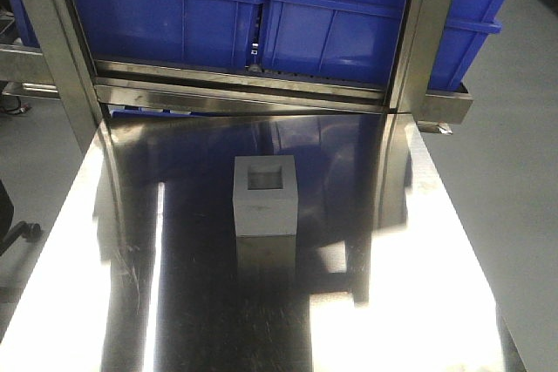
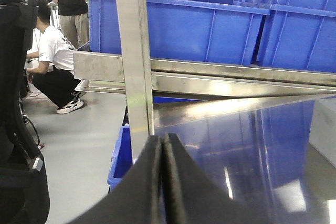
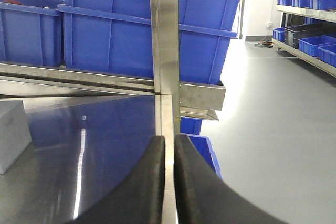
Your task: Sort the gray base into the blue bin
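Steel table (image 1: 418,302) under the gray base (image 1: 265,198): mirror-slick, so a glancing touch could skid the block. Blue bin (image 1: 340,23) lies behind and above the base, past a rack rail (image 1: 244,84); likely snag on lifting. Left gripper (image 2: 163,148) and right gripper (image 3: 169,148): fingers clenched, empty, clear of the base.

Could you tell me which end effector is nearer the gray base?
Probably right: the gray base lies left of the right end effector and right of the left end effector, barely in view.
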